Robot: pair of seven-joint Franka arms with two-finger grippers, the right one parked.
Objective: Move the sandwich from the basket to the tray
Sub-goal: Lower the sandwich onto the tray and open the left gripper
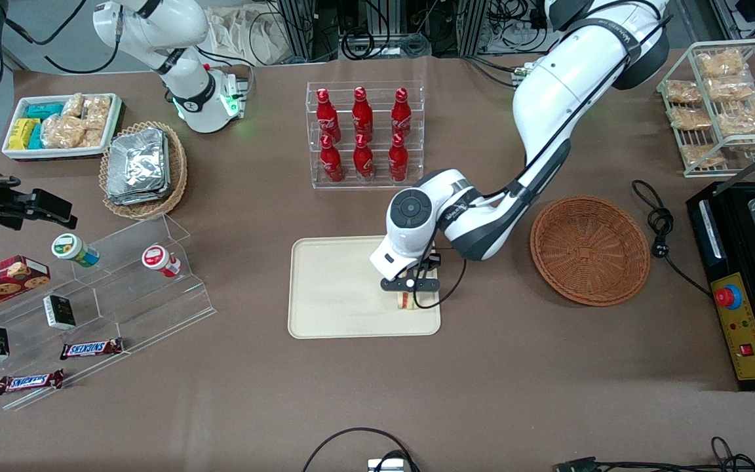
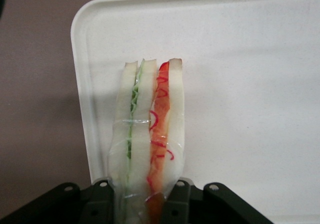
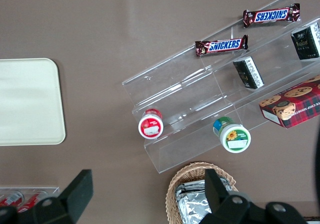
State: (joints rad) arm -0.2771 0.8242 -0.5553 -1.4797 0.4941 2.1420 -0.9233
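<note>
One sandwich (image 2: pixel 150 134), pinched in my tool (image 1: pixel 409 292), sits low over the cream tray (image 1: pixel 331 288) on the brown tabletop (image 1: pixel 417 393); beside the tray, the wicker basket (image 1: pixel 590 250) lies bare.

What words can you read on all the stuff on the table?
"SNICKERS" on a chocolate bar on the clear stand.
"SNICKERS" on a second chocolate bar beside it.
Bottle, cookie box and small black box labels: too small to read.
None on the sandwich, gripped by the tool over the tray.
</note>
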